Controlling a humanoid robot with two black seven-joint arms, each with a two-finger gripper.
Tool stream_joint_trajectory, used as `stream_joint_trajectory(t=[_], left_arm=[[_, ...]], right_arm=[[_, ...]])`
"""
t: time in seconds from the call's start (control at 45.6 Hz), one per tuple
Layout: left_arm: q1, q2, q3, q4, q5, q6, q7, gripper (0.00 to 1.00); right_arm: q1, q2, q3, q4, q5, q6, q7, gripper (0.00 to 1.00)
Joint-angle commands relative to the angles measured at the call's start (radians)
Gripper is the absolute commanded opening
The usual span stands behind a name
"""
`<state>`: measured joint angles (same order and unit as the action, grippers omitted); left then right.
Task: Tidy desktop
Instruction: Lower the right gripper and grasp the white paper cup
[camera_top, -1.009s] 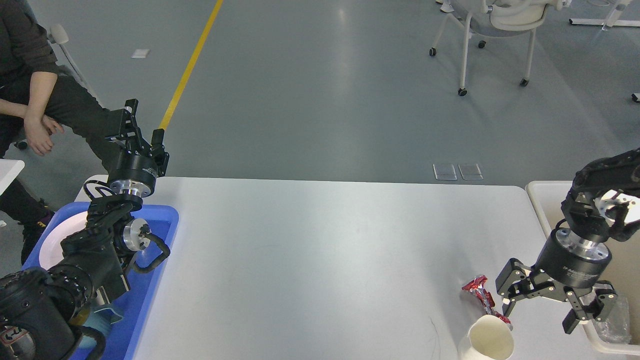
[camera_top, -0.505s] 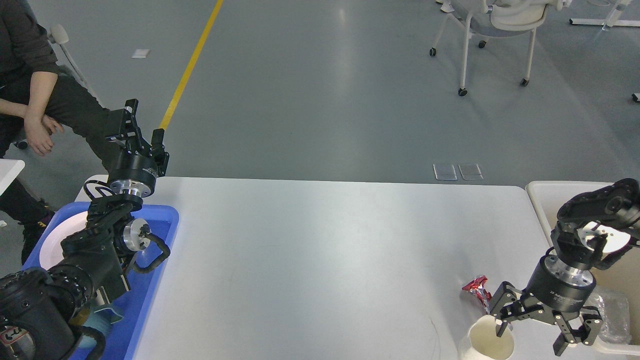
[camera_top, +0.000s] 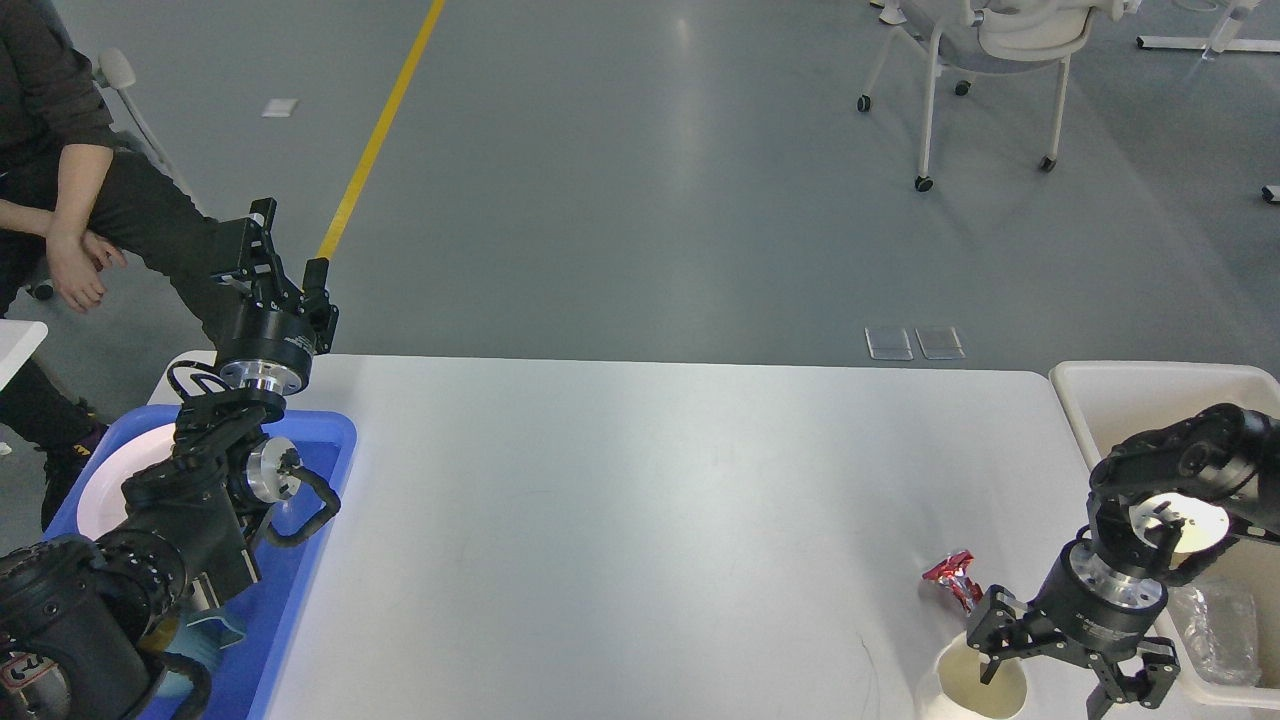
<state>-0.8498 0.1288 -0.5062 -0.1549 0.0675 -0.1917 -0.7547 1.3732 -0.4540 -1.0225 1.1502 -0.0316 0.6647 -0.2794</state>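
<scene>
The white desktop (camera_top: 640, 500) fills the middle of the head view. A cream cup (camera_top: 950, 692) stands at its near right edge, with a crumpled red wrapper (camera_top: 955, 582) just behind it. My right gripper (camera_top: 1045, 685) points down, open, with one finger inside the cup's mouth and the other outside its right wall. My left gripper (camera_top: 290, 245) is raised above the desktop's far left corner, open and empty.
A blue tray (camera_top: 320, 520) with a white plate (camera_top: 105, 485) sits at the left under my left arm. A cream bin (camera_top: 1150, 385) at the right holds clear plastic (camera_top: 1215, 620). A seated person (camera_top: 70, 210) is at the far left and a chair (camera_top: 990, 60) stands behind.
My right gripper has come down and toward the near edge, from beside the wrapper to the cup, one finger now inside its mouth. The left arm has not moved.
</scene>
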Motion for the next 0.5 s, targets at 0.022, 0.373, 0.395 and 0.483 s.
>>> stream_joint_trajectory(t=[0.022, 0.373, 0.395, 0.483], left_arm=[[0.000, 0.000, 0.000, 0.000, 0.000, 0.000, 0.000, 0.97], [0.000, 0.000, 0.000, 0.000, 0.000, 0.000, 0.000, 0.97], [0.000, -0.001, 0.000, 0.000, 0.000, 0.000, 0.000, 0.97], [0.000, 0.000, 0.000, 0.000, 0.000, 0.000, 0.000, 0.96]], right_arm=[[-0.002, -0.005, 0.002, 0.009, -0.002, -0.047, -0.001, 0.67], [0.017, -0.020, 0.025, 0.057, 0.012, -0.028, 0.003, 0.00], [0.017, -0.021, 0.030, 0.057, 0.012, -0.033, 0.003, 0.00], [0.017, -0.046, 0.054, 0.059, 0.013, -0.071, 0.006, 0.00]])
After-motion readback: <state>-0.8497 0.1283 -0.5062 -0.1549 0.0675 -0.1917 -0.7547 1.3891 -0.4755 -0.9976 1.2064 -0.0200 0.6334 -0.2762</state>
